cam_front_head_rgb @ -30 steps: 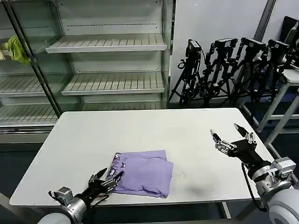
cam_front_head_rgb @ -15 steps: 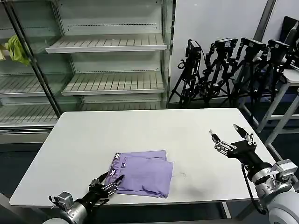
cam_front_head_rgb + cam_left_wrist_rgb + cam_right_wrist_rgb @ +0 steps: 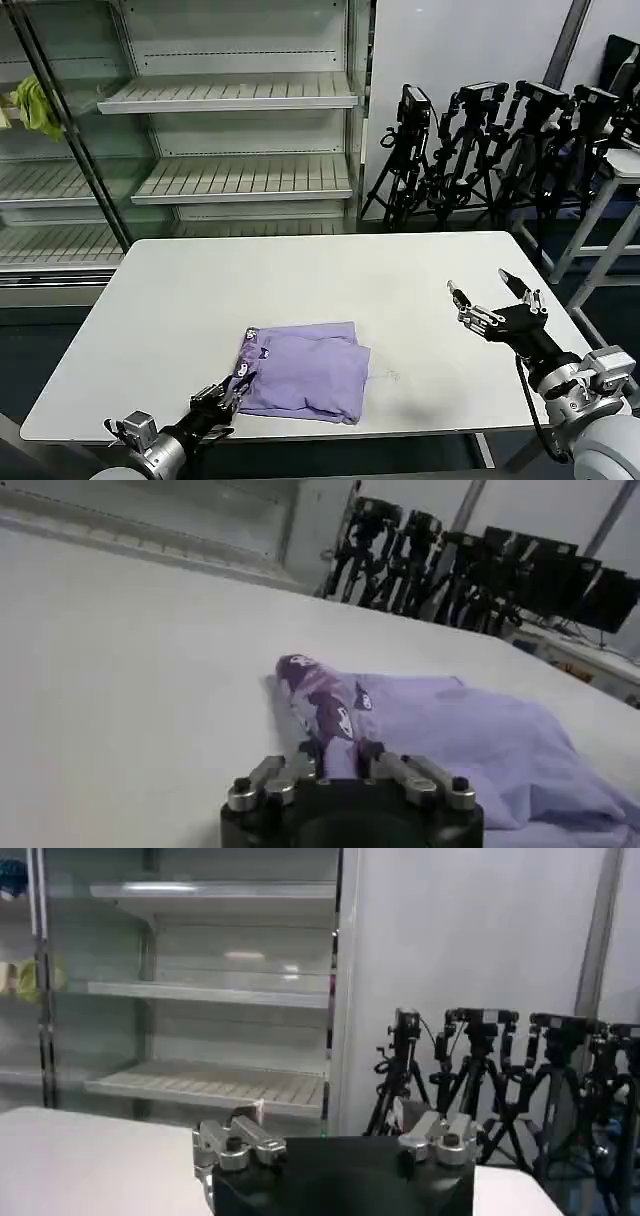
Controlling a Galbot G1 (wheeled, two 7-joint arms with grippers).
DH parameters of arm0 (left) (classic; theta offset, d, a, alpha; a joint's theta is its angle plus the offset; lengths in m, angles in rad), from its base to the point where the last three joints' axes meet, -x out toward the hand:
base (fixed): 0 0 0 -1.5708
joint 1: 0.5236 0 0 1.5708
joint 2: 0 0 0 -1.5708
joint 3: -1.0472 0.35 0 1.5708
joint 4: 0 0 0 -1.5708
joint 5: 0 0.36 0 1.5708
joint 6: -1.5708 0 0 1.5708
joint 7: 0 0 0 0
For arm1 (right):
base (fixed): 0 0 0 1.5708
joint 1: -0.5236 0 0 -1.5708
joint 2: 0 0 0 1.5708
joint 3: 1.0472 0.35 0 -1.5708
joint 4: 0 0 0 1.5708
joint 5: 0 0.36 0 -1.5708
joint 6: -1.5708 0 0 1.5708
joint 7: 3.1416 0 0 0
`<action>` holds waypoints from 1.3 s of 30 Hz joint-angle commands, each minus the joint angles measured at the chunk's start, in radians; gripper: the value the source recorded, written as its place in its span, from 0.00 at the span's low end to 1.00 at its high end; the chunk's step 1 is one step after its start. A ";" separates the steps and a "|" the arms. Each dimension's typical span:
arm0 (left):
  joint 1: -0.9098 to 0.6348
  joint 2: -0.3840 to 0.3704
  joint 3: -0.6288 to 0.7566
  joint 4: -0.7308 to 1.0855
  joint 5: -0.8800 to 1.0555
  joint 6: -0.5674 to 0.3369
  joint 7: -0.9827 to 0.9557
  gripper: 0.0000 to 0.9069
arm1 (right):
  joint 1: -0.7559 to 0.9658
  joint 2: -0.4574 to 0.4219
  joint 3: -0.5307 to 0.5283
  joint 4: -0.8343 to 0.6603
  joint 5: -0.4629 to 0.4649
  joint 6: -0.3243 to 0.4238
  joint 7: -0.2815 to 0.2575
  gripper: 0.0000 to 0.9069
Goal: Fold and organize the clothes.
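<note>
- Where the near table edge runs, left gripper [image 3: 236,387] sitting low at the front-left, fingertips pressed right up against the near-left corner of the folded T-shirt [image 3: 305,372].
- From the left wrist camera, left gripper [image 3: 340,758] with jaws drawn close together, a ridge of printed fabric standing between the fingers [image 3: 305,755]; looks pinched on the cloth, and no gap to speak of.
- Just beyond, T-shirt [image 3: 470,742] lying as a lavender bundle, folded into a rough rectangle, dark purple-and-white print showing along the left end.
- Resting flat on the white table [image 3: 200,290], toward the front and a little left of centre, bare tabletop all around.
- Over on the right side, right gripper [image 3: 482,292] hovering above the table, well apart from the T-shirt, jaws spread wide, nothing between them.
- From the right wrist camera, right gripper [image 3: 335,1140] with both fingers splayed far apart and empty.
- Farther back, past the table's far edge, a row of black tripods [image 3: 480,150] clustered against the pale wall on the right.
- At the very back left, glass-fronted shelving [image 3: 230,95] with slatted white shelves, and a yellow-green cloth [image 3: 35,105] hanging at the left edge.
</note>
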 commanded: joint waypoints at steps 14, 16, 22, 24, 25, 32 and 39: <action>0.019 0.056 -0.133 0.024 -0.047 -0.001 -0.003 0.16 | 0.013 0.001 -0.016 -0.009 -0.002 0.010 -0.004 1.00; 0.023 0.076 -0.204 0.036 -0.080 0.002 -0.011 0.16 | 0.026 0.004 -0.027 -0.014 -0.003 0.012 -0.004 1.00; 0.033 0.132 -0.370 0.063 -0.143 0.012 -0.020 0.16 | 0.044 0.018 -0.051 -0.025 -0.010 0.020 -0.010 1.00; 0.038 0.155 -0.411 0.069 -0.155 0.013 -0.021 0.16 | 0.050 0.020 -0.056 -0.029 -0.011 0.024 -0.011 1.00; 0.041 0.167 -0.436 0.071 -0.162 0.014 -0.021 0.14 | 0.052 0.021 -0.058 -0.031 -0.011 0.025 -0.013 1.00; 0.056 0.308 -0.580 0.109 -0.211 0.019 -0.019 0.14 | 0.062 0.017 -0.058 -0.037 -0.007 0.034 -0.018 1.00; 0.038 0.422 -0.695 0.086 -0.209 0.031 -0.014 0.14 | 0.058 0.018 -0.048 -0.043 -0.004 0.040 -0.021 1.00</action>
